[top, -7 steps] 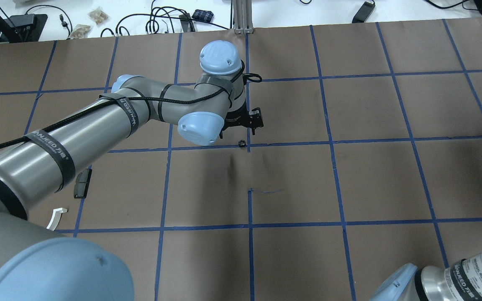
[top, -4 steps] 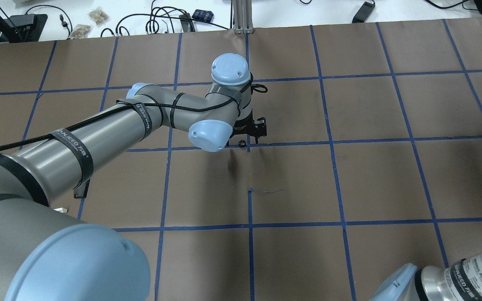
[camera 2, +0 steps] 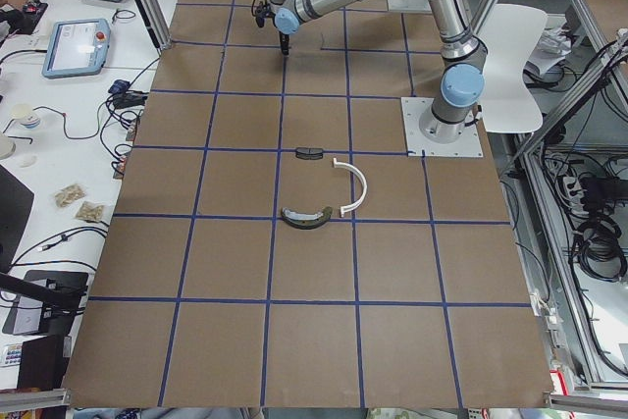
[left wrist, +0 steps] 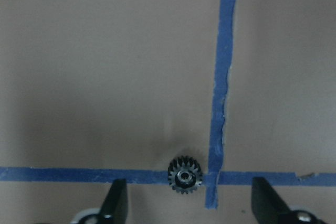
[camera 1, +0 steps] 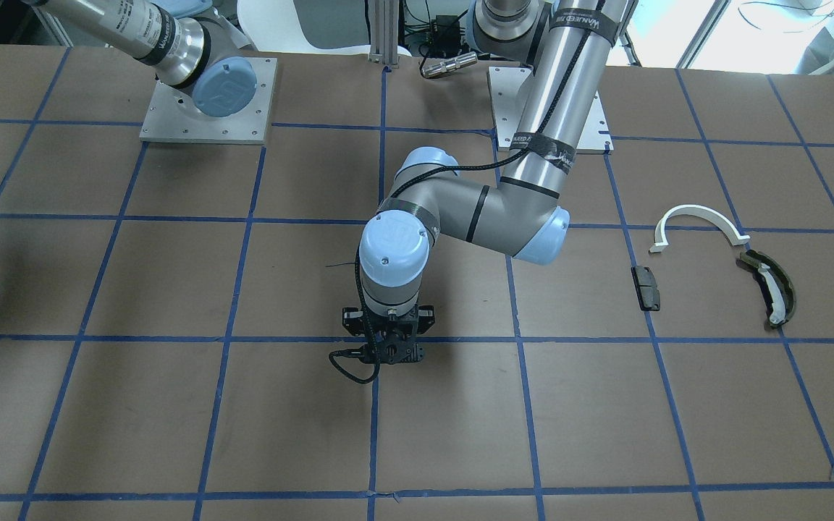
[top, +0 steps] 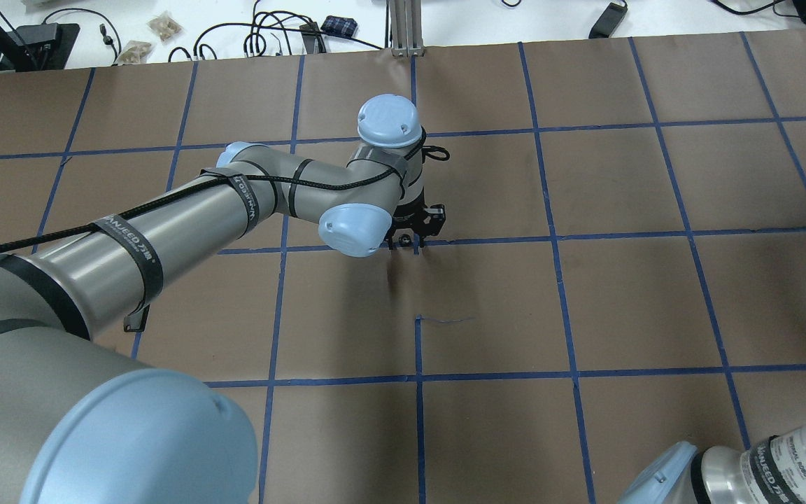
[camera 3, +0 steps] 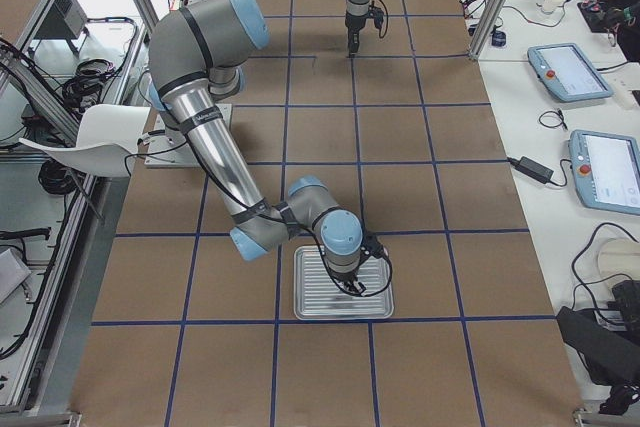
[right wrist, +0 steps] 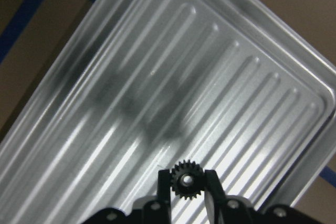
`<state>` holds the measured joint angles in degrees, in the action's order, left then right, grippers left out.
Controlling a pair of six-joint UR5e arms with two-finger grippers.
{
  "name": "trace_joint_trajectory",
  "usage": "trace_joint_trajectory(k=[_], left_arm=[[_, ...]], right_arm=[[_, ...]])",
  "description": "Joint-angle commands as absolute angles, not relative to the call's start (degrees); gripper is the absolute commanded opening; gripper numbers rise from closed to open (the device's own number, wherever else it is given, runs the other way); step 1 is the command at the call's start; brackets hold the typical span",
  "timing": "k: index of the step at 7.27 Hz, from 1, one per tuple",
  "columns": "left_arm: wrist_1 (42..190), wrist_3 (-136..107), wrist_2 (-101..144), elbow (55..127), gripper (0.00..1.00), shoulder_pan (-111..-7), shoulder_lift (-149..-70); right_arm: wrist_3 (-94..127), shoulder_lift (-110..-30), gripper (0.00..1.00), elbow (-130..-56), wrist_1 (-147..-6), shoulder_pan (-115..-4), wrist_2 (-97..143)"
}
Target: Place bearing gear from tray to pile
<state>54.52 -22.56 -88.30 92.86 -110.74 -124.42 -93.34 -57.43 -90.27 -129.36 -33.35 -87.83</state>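
Note:
A small black bearing gear lies on the brown paper at a blue tape crossing. My left gripper is open and straddles it low, with one finger on each side. My right gripper is shut on a second small black gear and holds it over the ribbed metal tray, which also shows in the exterior right view. The pile lies apart: a white half-ring, an olive-black curved piece and a dark block.
The table is brown paper with a blue tape grid. Cables, tablets and small bags lie along the far table edge. My left arm's large links stretch over the left half of the table and hide most of the pile in the overhead view.
My left arm has moved down, bringing its open fingers around the gear on the tape crossing. Its elbow now covers the white half-ring in the overhead view.

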Motion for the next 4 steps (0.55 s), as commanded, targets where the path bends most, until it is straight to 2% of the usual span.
trace_joint_trajectory(k=[1, 2, 4], left_arm=[[54.49, -21.63, -88.24, 92.72, 0.15, -110.74, -124.72], [54.49, -21.10, -88.24, 92.81, 0.00, -110.74, -124.63], [55.36, -21.09, -88.16, 92.03, 0.00, -110.13, -123.58]], right_arm=[[-84.78, -66.31, 0.00, -90.61, -118.62, -38.90, -87.63], [-77.59, -70.71, 0.00, -90.88, -112.04, -43.37, -87.54], [-60.65, -75.14, 0.00, -91.49, -106.27, -55.31, -87.28]])
